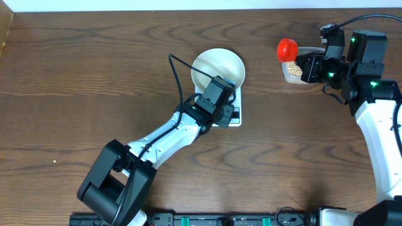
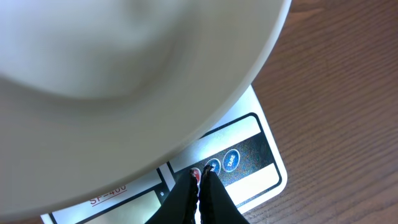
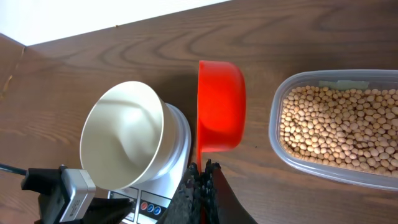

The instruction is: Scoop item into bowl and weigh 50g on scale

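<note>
The white bowl (image 1: 217, 68) stands on the small white scale (image 1: 237, 100) and looks empty in the right wrist view (image 3: 124, 140). My left gripper (image 1: 224, 108) is shut and empty. Its tips (image 2: 200, 175) rest at the red button on the scale's front (image 2: 261, 158), under the bowl's rim (image 2: 155, 74). My right gripper (image 1: 303, 64) is shut on the handle of a red scoop (image 1: 287, 49). It holds the scoop (image 3: 221, 106) between the bowl and the tub, fingertips (image 3: 203, 168) on the handle. No beans show in the scoop. The tan beans (image 3: 339, 121) lie in a clear tub.
The clear plastic tub (image 1: 294, 72) stands at the back right, partly under my right gripper; in the right wrist view its rim (image 3: 277, 134) lies right of the scoop. A black cable (image 1: 179, 75) arcs left of the bowl. The table's far edge runs along the top.
</note>
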{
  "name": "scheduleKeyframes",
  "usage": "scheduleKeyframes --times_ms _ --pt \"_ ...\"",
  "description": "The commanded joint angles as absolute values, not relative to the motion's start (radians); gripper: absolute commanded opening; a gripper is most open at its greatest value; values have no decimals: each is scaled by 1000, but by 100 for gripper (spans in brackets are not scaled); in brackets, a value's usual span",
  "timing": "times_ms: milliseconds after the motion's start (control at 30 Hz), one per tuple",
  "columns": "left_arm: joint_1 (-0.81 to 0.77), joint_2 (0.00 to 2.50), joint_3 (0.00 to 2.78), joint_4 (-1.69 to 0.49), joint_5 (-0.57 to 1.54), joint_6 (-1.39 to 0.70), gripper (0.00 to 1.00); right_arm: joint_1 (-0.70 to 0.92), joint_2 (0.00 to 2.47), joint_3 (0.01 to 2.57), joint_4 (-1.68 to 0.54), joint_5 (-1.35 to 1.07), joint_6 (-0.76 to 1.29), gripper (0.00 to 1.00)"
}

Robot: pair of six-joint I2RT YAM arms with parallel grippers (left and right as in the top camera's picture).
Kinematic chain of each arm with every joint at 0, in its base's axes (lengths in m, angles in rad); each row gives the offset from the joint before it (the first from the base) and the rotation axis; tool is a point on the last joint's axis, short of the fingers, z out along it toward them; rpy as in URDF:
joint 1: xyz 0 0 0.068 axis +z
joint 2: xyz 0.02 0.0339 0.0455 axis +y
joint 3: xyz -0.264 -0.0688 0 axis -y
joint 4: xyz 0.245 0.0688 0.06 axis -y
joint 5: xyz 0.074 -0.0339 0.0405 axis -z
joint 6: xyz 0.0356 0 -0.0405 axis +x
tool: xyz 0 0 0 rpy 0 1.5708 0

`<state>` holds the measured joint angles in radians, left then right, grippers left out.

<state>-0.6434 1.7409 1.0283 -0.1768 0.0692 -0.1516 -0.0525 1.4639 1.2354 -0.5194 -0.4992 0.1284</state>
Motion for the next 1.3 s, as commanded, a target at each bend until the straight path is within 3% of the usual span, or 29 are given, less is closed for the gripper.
scheduleKeyframes --times_ms 0,367,933,1267 --pt "-638 1754 1026 -181 67 -131 7 -52 1465 1254 -520 -496 118 1" --pt "-638 1868 1026 -180 63 -131 8 -52 1465 1254 -521 -496 118 1" --pt "-638 1759 1028 -179 60 -101 7 -52 1465 1254 -520 -496 118 1" --pt "-638 1852 1028 -167 60 -102 7 -52 1465 1254 -527 -496 118 1"
